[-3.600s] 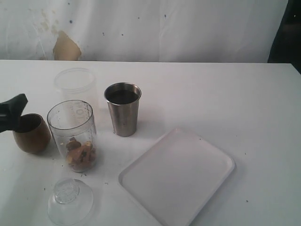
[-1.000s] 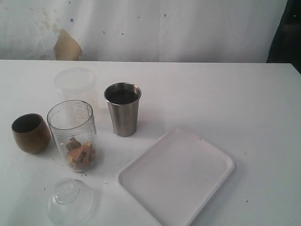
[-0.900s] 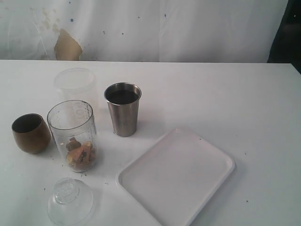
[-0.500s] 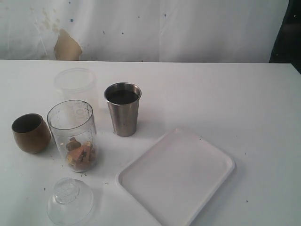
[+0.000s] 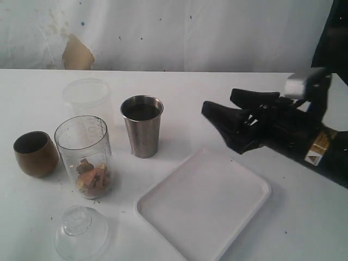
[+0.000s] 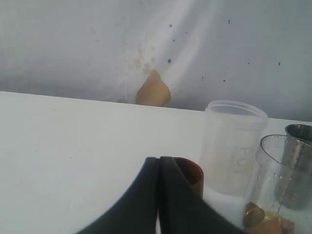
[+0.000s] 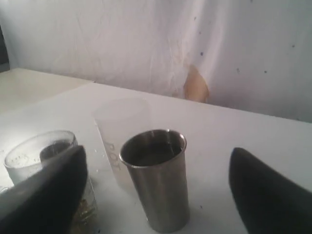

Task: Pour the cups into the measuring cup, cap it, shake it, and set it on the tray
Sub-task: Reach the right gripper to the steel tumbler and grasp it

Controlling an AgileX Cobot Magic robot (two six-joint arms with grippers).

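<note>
Exterior view: black right hand [image 5: 218,101] gapes toward tapered steel tumbler [image 5: 142,128].

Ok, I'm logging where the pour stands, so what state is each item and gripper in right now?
Brown cup: upright, looks empty.
Measuring cup: upright, uncapped, brownish bits at the bottom.
Lid: off, lying beside the measuring cup.
Steel tumbler: upright, contents unclear.
Frosted cup: upright, contents unclear.
Tray: flat, nothing on it.
Left gripper: shut, holding nothing.
Right gripper: open, holding nothing.
</note>
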